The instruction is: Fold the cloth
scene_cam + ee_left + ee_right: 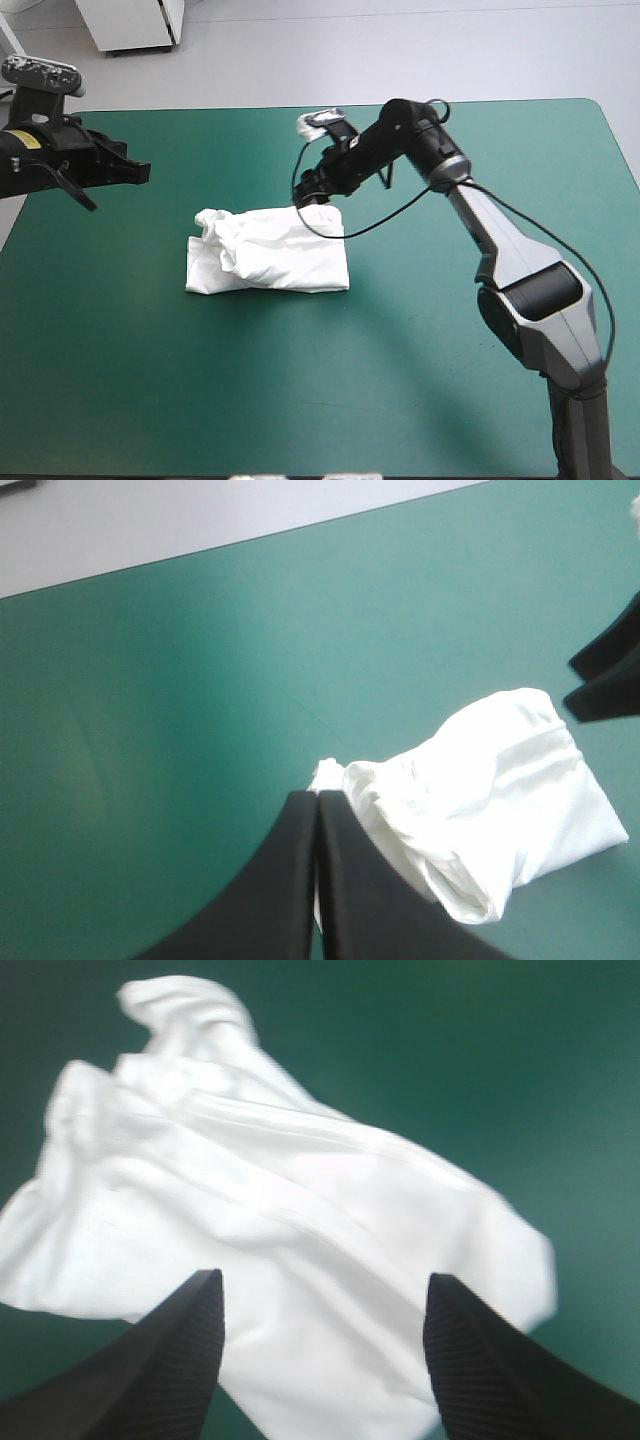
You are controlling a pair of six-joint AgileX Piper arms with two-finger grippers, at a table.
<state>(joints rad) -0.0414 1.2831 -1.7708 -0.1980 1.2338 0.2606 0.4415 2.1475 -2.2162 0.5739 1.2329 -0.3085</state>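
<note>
Spread apart, the right arm's jaws hover over the T-shirt (pixel 300 1210), a loosely folded bundle lying between and ahead of them on the teal-green surface (pixel 120 380). It looks soft, light and limp; I'd pinch a corner edge. Farther off, the left arm's jaws are pressed together.

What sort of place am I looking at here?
Probably a robotics lab or test room: a table with a teal-green cover, one white T-shirt on it, and a robot's right tool open over it, left tool shut, aside.
</note>
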